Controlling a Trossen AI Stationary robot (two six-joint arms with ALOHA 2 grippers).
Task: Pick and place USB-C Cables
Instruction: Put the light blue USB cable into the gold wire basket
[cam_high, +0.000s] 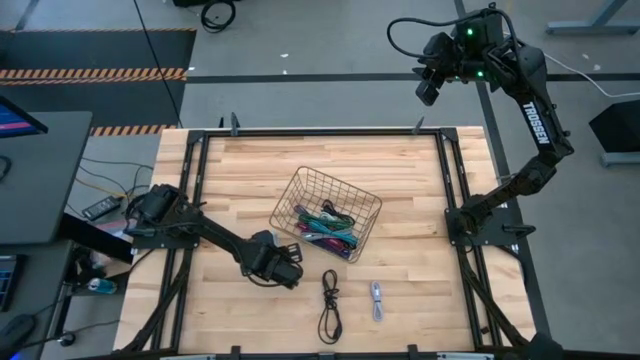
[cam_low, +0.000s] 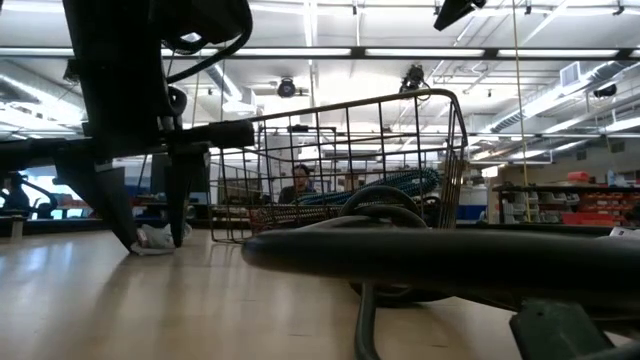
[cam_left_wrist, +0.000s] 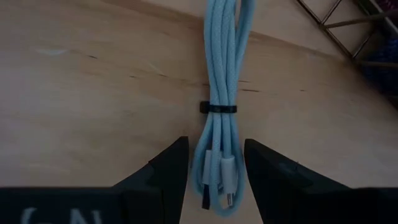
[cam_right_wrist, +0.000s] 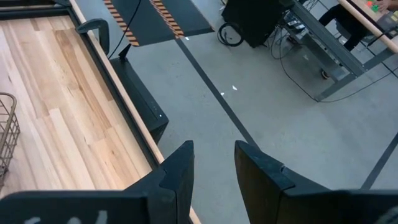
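From where I stood, the left arm reached from its base at the left edge of the wooden table (cam_high: 230, 180) in toward the middle, and the left gripper (cam_left_wrist: 214, 165) hung low over the boards just short of the basket's near corner. Its two dark fingers (cam_left_wrist: 163, 171) stood apart, one on either side of a pale blue cable (cam_left_wrist: 222, 74) that lay folded flat on the wood, cinched by a thin black tie, with its connector ends down between the fingertips. I could not tell whether the fingers touched the cable; it rested on the table, not lifted. Just beyond it sat the wire basket (cam_high: 340, 186), turned at an angle near the table's centre, holding a tangle of cable bundles (cam_high: 325, 225) in green, teal, purple and magenta. In front of the basket, toward the near edge, a black cable (cam_high: 329, 305) lay in a long loop on the bare wood, and just to its right a shorter blue-grey cable (cam_high: 377, 300) lay by itself, close to the black one but apart from it. Far to the right, the right arm rose from its base at the table's right edge and carried the right gripper (cam_right_wrist: 214, 152) high, out past the far right corner above the grey floor, its fingers parted and holding nothing.
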